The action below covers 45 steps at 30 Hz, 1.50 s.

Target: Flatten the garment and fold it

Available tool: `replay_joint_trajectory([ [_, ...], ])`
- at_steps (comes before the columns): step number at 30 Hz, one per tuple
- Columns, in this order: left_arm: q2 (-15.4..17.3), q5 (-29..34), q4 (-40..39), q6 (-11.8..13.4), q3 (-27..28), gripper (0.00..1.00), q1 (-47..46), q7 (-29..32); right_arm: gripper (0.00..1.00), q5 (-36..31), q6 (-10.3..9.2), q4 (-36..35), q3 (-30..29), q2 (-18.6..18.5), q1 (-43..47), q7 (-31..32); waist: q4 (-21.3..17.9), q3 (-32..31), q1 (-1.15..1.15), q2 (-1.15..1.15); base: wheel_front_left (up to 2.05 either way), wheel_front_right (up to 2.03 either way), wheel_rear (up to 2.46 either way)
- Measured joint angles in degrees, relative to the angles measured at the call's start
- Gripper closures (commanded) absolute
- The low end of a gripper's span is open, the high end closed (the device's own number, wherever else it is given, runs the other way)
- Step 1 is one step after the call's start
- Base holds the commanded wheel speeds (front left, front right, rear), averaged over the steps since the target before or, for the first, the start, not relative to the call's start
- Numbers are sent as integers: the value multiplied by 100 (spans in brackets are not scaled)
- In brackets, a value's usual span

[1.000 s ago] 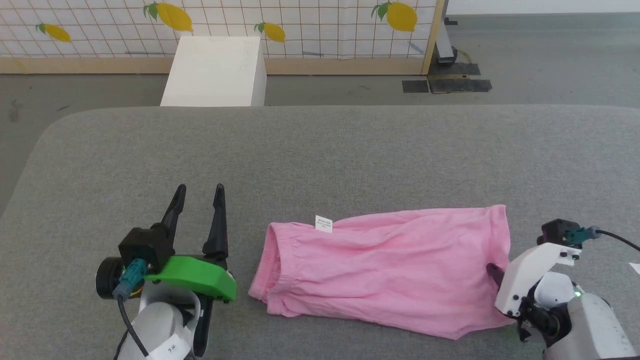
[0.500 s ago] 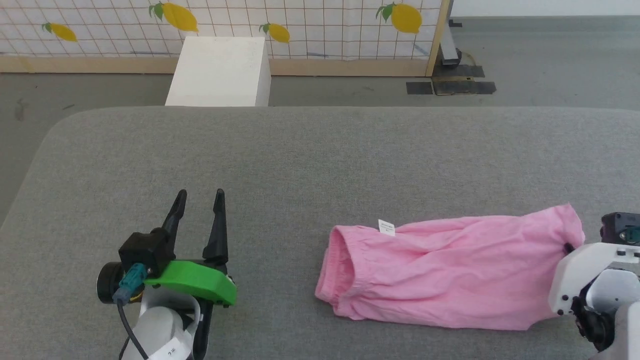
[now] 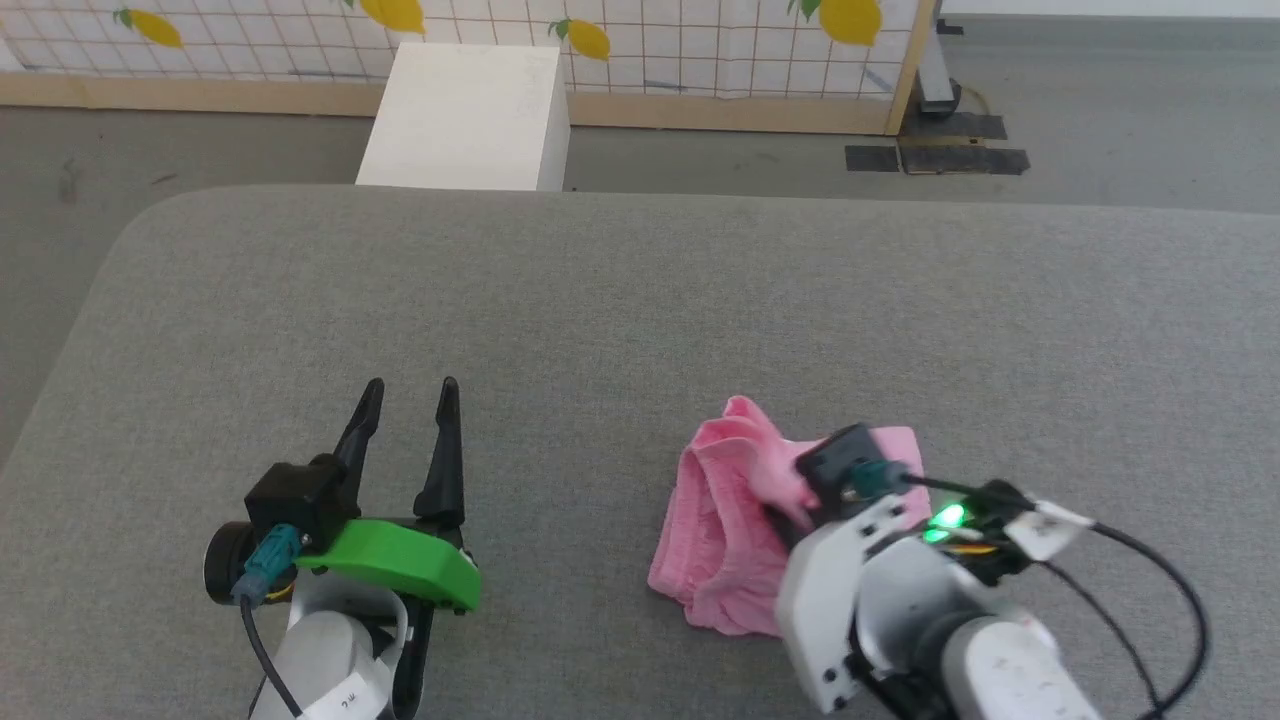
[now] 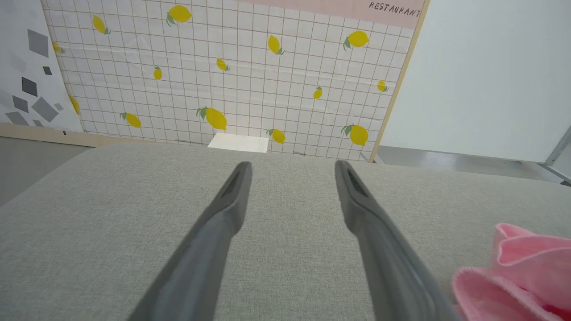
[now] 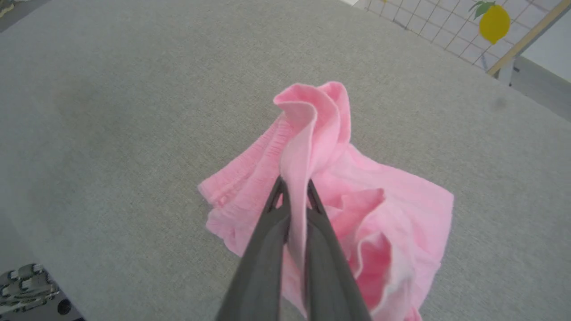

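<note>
We are clamping our right tool on the garment, bunched on the surface; our left tool is gaping empty.

The grey table is lying bare across its far half and left side. The left gripper is standing at the near left, fingers spread, and an open strip of table is running between it and the pink shorts. The shorts are lying in a raised heap, and the right gripper, pinching a fold, is blocking the near right with its arm. A white box is standing beyond the far edge.
</note>
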Motion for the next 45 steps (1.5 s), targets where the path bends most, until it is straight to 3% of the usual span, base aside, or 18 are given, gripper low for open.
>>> replay_joint_trajectory([
  [5,-19,0,29,-30,0,0,-7,0,100,265,0,662,517,-1,-252,-49,98,85,0,0,0,0,0],
  [6,-22,0,37,-41,1,0,-11,0,88,378,0,779,589,0,-295,-67,117,101,0,0,0,0,0],
  [7,-25,0,43,-42,2,0,-18,0,60,476,0,868,664,-4,-332,-85,134,116,0,0,0,0,0],
  [8,-26,0,48,-43,8,0,-21,0,0,580,0,907,725,-4,-352,-124,146,128,0,0,0,0,0],
  [14,-40,-1,59,-45,68,0,-24,0,0,2065,0,797,946,-2,-353,-336,141,158,0,0,0,0,0],
  [17,-44,0,68,-49,102,0,-24,0,0,2874,0,270,712,4,-339,-1006,80,134,0,0,0,0,0],
  [20,-53,0,67,-51,101,0,-23,0,0,2829,0,4,229,7,-302,-1635,22,102,0,0,0,0,0],
  [24,-57,2,58,-52,100,0,-21,0,0,2282,0,-69,-761,8,-44,-2336,-51,49,0,0,0,0,0],
  [26,-59,3,51,-53,98,0,-20,0,0,2004,0,27,-1302,-1,121,-2595,-86,22,0,0,0,0,0],
  [27,-59,7,40,-53,102,0,-17,0,0,1881,-1,355,-1890,-4,293,-2839,-134,-9,0,0,0,0,0],
  [31,-62,11,30,-86,99,0,-16,0,0,1982,-1,1062,-2229,-11,365,-2835,-178,-25,0,0,0,0,0],
  [35,-63,11,18,-92,96,0,-15,0,0,2154,-1,1655,-2054,-9,355,-2514,-183,-13,0,0,0,0,0],
  [39,-64,10,8,-92,91,0,-16,0,0,2626,-1,2221,-1851,2,203,-1983,-173,35,0,0,0,0,0],
  [43,-65,-8,4,-93,76,0,-17,0,0,2697,0,2836,-1652,-2,-237,-1238,-94,89,0,0,0,0,0],
  [45,-65,-27,7,-92,71,0,-17,0,59,2700,0,2869,-1548,-23,-350,-953,-63,90,0,0,0,0,0],
])
